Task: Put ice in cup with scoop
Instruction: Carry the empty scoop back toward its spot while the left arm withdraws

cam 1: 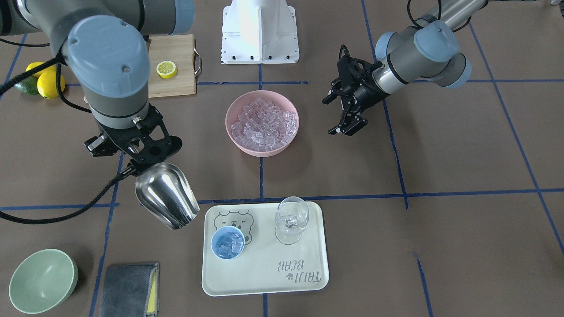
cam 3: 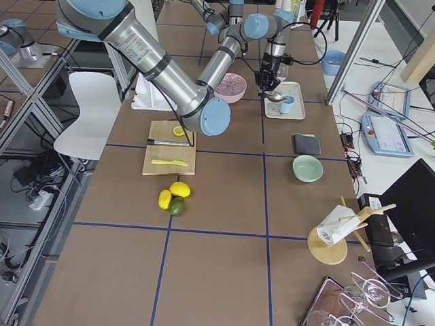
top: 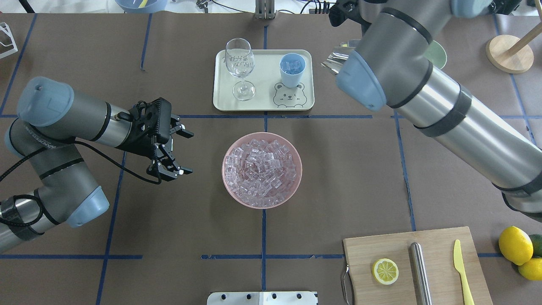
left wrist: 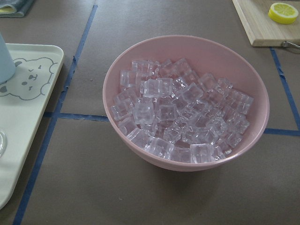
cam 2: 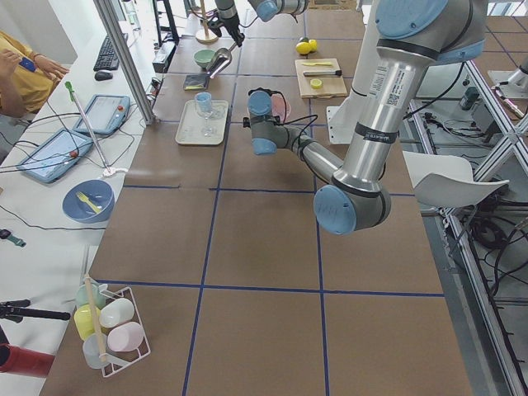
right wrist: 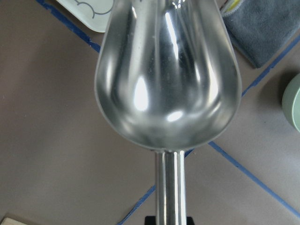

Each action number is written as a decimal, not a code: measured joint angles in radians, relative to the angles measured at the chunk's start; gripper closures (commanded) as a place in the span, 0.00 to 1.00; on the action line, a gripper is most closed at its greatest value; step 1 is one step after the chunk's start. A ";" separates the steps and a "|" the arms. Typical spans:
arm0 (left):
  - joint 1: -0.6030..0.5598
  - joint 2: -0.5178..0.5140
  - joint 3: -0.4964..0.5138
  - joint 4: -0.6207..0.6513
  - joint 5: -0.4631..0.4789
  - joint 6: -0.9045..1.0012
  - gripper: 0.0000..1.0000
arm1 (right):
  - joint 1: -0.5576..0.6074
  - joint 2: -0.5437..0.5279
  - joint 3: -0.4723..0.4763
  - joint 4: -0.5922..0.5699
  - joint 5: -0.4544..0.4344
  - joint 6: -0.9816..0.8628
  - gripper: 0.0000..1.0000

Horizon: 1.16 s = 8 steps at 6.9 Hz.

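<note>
The steel scoop [cam 1: 166, 200] hangs in my right gripper [cam 1: 134, 166], which is shut on its rod handle [right wrist: 169, 187]. Its trough [right wrist: 168, 79] is empty and hovers just off the tray's edge, close to the light-blue cup [cam 1: 228, 242]. The cup stands on the cream tray [cam 1: 264, 281] and holds several ice cubes; it also shows in the overhead view [top: 292, 70]. More ice [cam 1: 264, 122] fills the pink bowl [top: 228, 148] at mid-table, seen close in the left wrist view [left wrist: 183, 117]. My left gripper [top: 187, 153] is open and empty beside the bowl.
A clear wine glass [cam 1: 291, 220] stands on the tray beside the cup. A pale green bowl [cam 1: 42, 279] and a grey cloth [cam 1: 128, 289] lie near the scoop. A cutting board [top: 440, 241] holds a lemon slice [top: 385, 271], a steel cylinder [top: 420, 271] and a yellow knife [top: 461, 267].
</note>
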 measured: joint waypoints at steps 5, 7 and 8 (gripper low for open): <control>-0.005 0.000 -0.002 0.002 -0.005 0.001 0.00 | 0.003 -0.445 0.370 0.227 0.085 0.585 1.00; -0.008 0.003 -0.002 0.005 -0.004 0.001 0.00 | -0.010 -0.648 0.413 0.489 0.076 0.777 1.00; -0.020 0.010 -0.001 0.006 -0.003 0.002 0.00 | -0.037 -0.757 0.403 0.679 0.046 0.855 1.00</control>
